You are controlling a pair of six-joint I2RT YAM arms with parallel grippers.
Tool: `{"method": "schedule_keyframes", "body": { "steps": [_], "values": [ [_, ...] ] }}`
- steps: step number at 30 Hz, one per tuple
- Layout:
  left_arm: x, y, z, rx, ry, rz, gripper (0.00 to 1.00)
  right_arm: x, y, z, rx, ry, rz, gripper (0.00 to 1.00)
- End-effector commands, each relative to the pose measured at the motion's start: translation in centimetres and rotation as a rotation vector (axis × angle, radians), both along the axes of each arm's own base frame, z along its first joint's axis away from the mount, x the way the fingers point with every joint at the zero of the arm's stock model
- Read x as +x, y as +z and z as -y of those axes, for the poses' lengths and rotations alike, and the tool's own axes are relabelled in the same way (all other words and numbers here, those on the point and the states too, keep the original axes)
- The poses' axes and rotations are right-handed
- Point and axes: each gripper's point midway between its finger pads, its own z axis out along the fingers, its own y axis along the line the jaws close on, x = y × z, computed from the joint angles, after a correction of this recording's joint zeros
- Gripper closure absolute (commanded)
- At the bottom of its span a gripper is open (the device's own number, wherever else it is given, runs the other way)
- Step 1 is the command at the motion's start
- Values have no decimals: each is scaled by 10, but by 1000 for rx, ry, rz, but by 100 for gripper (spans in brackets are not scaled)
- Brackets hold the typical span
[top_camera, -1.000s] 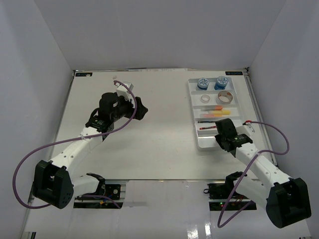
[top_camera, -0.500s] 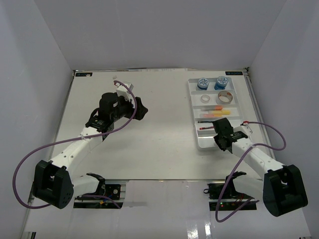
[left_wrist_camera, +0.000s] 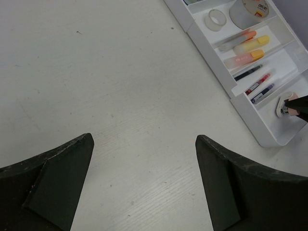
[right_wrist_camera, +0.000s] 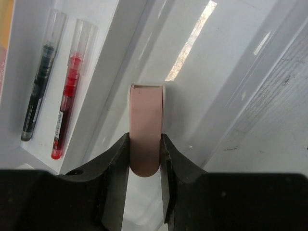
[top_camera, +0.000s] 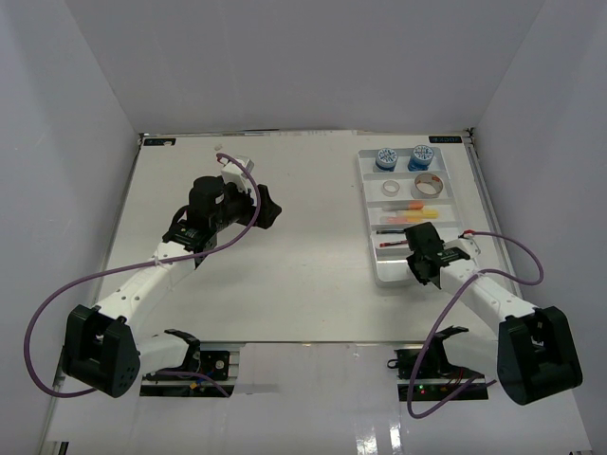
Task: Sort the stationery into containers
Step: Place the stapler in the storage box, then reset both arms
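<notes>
The white divided tray (top_camera: 368,223) lies at the right of the table. It holds two blue-white tubs (top_camera: 386,157), two tape rolls (top_camera: 429,184), yellow and orange pieces (top_camera: 417,210) and thin pens (top_camera: 394,230). My right gripper (right_wrist_camera: 144,144) is shut on a pink stapler (right_wrist_camera: 146,115), held on edge inside the tray's nearest compartment (right_wrist_camera: 216,86), beside a black pen (right_wrist_camera: 41,98) and a red pen (right_wrist_camera: 67,106). My left gripper (left_wrist_camera: 144,139) is open and empty above bare table, left of the tray (left_wrist_camera: 216,72). The pink stapler also shows in the left wrist view (left_wrist_camera: 284,107).
The tray sits close to the table's right edge (top_camera: 479,209). White walls enclose the table at the back and both sides. My left arm (top_camera: 204,223) reaches over the table's left middle.
My right arm has drawn in and its gripper has shifted slightly left at the tray's near compartment, with the pink stapler in it. The left arm has not moved.
</notes>
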Motion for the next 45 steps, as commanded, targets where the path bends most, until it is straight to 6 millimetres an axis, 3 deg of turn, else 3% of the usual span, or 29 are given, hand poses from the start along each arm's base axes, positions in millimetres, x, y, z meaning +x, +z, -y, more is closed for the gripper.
{"method": "schedule_keyframes", "body": {
  "steps": [1, 13, 18, 20, 21, 23, 28, 31, 34, 40, 45],
  "values": [
    [3, 23, 3, -17, -4, 43, 2, 17, 13, 2, 7, -54, 63, 70],
    [3, 21, 3, -14, -7, 37, 2, 26, 34, -3, 15, -3, 112, 40],
    [6, 25, -1, 5, 13, 50, 2, 26, 73, 5, -65, 87, 205, 25],
    [6, 26, -6, 18, 36, 48, 2, 25, 99, 11, -140, 171, 254, 17],
    [4, 30, -9, 19, 43, 57, 2, 25, 110, 14, -176, 199, 273, 9],
    [-1, 30, -12, 27, 52, 47, 2, 23, 146, 21, -279, 288, 329, 3],
    [-27, 54, -28, 12, 87, 57, 2, 1, 217, 45, -468, 346, 486, 5],
    [-45, 75, -48, -11, 168, 84, 2, -29, 264, 58, -569, 368, 650, 8],
    [-68, 96, -68, -43, 236, 135, 2, -51, 286, 65, -674, 420, 726, 10],
    [-103, 109, -116, -65, 423, 174, 2, -84, 301, 71, -797, 484, 835, 10],
    [-139, 127, -152, -121, 539, 274, 2, -102, 300, 80, -866, 466, 872, 10]
  ]
}}
